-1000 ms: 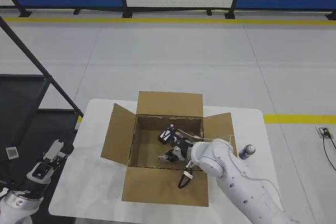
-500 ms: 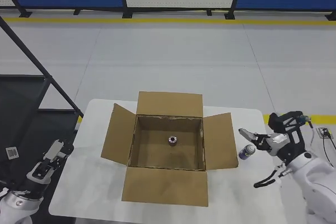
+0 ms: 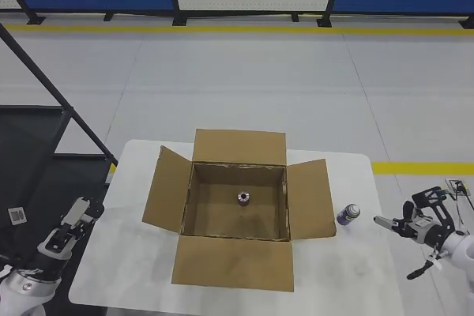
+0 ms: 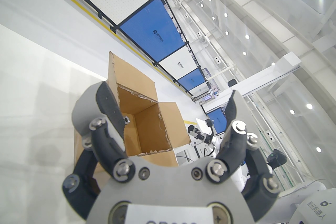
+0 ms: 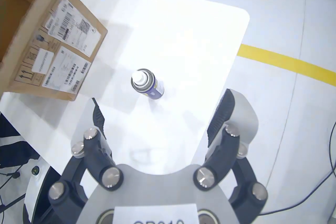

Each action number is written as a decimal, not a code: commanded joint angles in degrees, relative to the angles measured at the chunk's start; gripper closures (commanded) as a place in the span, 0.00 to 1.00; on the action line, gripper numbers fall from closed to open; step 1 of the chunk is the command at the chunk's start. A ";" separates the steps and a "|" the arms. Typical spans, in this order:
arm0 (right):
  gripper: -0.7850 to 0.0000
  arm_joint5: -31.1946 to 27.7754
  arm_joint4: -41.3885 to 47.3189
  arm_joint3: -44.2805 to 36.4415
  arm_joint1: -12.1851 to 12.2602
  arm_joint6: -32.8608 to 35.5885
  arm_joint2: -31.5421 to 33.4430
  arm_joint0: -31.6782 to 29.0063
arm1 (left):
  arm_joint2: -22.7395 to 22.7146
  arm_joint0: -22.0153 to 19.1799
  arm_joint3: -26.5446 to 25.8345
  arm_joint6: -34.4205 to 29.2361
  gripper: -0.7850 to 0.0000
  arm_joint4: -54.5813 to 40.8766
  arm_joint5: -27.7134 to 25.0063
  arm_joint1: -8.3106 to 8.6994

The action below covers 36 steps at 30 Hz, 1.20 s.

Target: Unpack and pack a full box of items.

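An open cardboard box (image 3: pixel 238 201) with its flaps spread stands in the middle of the white table (image 3: pixel 134 253). One small round dark item (image 3: pixel 242 197) lies on its floor. A dark blue spray can (image 3: pixel 347 213) stands upright on the table just right of the box, and the right wrist view looks down on the can (image 5: pixel 147 84). My right gripper (image 3: pixel 395 224) is open and empty, off the table's right edge, a short way from the can. My left gripper (image 3: pixel 77 213) is open and empty beyond the table's left edge; its fingers (image 4: pixel 110 107) frame the box (image 4: pixel 147 120).
The box's right side wall with printed labels stands on the table beside the can. A yellow floor line (image 3: pixel 430 167) runs to the right of the table. A dark frame (image 3: pixel 39 158) stands to the left. A cable and socket (image 3: pixel 458 188) lie on the floor at right.
My right arm has drawn out of the box and swung far right, past the can to beyond the table's edge. The small item is left on the box floor. The left arm has not moved.
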 commanded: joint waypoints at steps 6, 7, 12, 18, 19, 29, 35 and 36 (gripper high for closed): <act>0.00 -4.17 -4.81 8.90 0.42 -6.62 -5.65 1.73 | 0.00 0.00 0.00 0.00 0.00 0.00 0.00 0.00; 0.00 -3.56 -6.03 9.81 0.47 -7.22 -6.51 2.42 | 0.00 0.00 0.00 0.00 0.00 0.00 0.00 0.00; 0.00 -4.06 -7.57 12.95 0.58 -10.79 -10.42 4.89 | 0.00 0.00 0.00 0.00 0.00 0.00 0.00 0.00; 0.00 -0.64 -11.10 14.52 0.45 -14.82 -14.91 6.90 | 0.00 0.00 0.00 0.00 0.00 0.00 0.00 0.00; 0.00 -0.31 -11.47 14.64 0.44 -15.05 -15.60 7.18 | 0.00 0.00 0.00 0.00 0.00 0.00 0.00 0.00; 1.00 3.18 -13.00 15.06 0.72 -15.70 -19.37 9.03 | 0.00 0.00 0.00 0.00 0.00 0.00 0.00 0.00; 1.00 3.76 -11.38 11.38 1.46 -16.08 -17.62 7.15 | 0.00 0.00 0.00 0.00 0.00 0.00 0.00 0.00; 1.00 4.06 -10.52 10.23 1.61 -16.25 -16.86 6.53 | 0.00 0.00 0.00 0.00 0.00 0.00 0.00 0.00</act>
